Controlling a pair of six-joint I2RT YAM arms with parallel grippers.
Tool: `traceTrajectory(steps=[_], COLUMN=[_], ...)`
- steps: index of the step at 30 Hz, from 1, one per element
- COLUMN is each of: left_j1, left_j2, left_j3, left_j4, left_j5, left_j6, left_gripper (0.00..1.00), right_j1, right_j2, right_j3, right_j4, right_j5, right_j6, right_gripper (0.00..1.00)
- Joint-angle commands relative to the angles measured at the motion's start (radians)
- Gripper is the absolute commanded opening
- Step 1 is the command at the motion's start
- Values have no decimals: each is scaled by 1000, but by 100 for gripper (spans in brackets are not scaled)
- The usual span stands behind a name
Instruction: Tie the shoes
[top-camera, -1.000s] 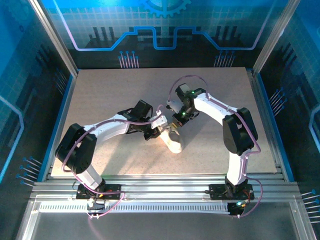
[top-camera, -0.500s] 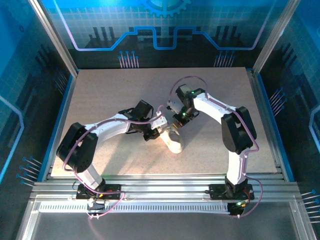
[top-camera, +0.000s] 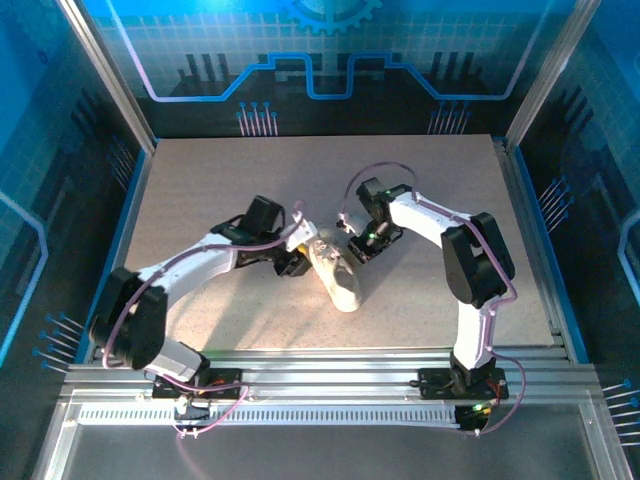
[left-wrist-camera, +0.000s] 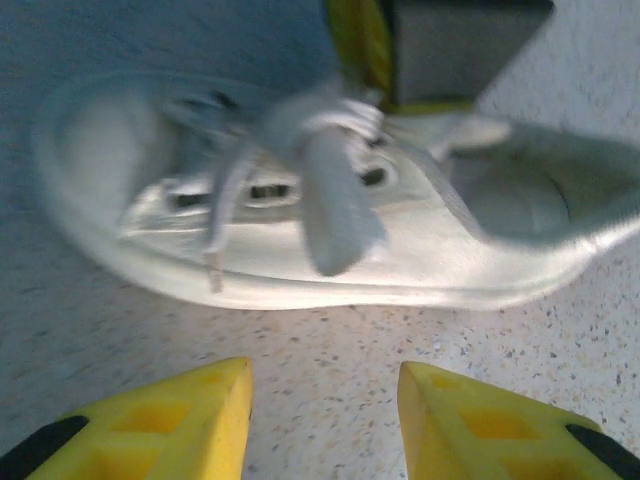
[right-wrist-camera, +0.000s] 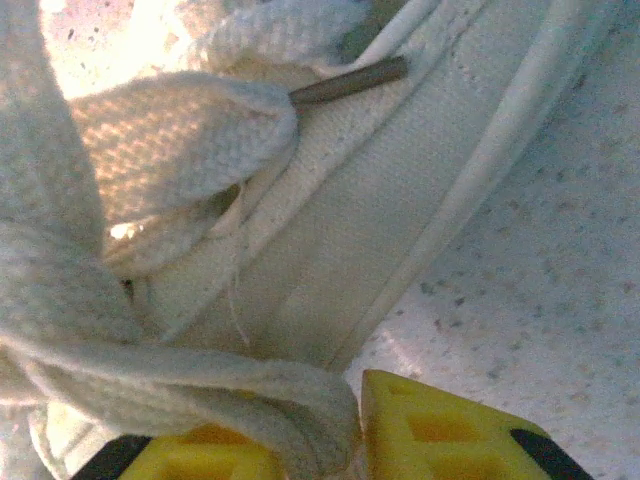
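Observation:
The small white shoe lies on the table between both arms, heel toward the near edge. In the left wrist view it lies on its sole with its laces bunched in a knot. My left gripper stands just left of it, open, with bare table between its yellow fingers. My right gripper is at the shoe's far end. Close against the shoe's side, it is open, with a lace loop lying in the gap.
The speckled tabletop has free room on all sides of the shoe. Metal rails run along the near edge, and blue panel walls close off the back and sides.
My left gripper has let go of the lace, opened and drawn back to the left of the shoe. The right gripper's jaws have parted. More of the shoe now shows.

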Motion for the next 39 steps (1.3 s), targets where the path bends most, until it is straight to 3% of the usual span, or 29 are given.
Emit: traceTrajectory(steps=[1, 6, 10, 17, 25, 39], left_j1=[63, 83, 84, 91, 88, 23], left_j2=[-60, -49, -19, 126, 246, 338], left_j3=[-38, -23, -24, 32, 49, 103], left_j4=[37, 37, 91, 138, 298, 309], left_j5=[67, 72, 74, 129, 194, 256], left_j6=[-41, 18, 217, 501, 530, 565], left_gripper=[43, 42, 43, 46, 47, 46], right_j1=[18, 10, -21, -35, 33, 57], right_j2=[-50, -107, -149, -188, -161, -90], right_j3=[-23, 17, 47, 56, 40, 12], right_j4=[-29, -34, -46, -49, 144, 280], right_j5=[-43, 17, 7, -14, -116, -186], right_j6=[6, 14, 17, 51, 149, 193], right_gripper=[33, 44, 51, 51, 50, 47])
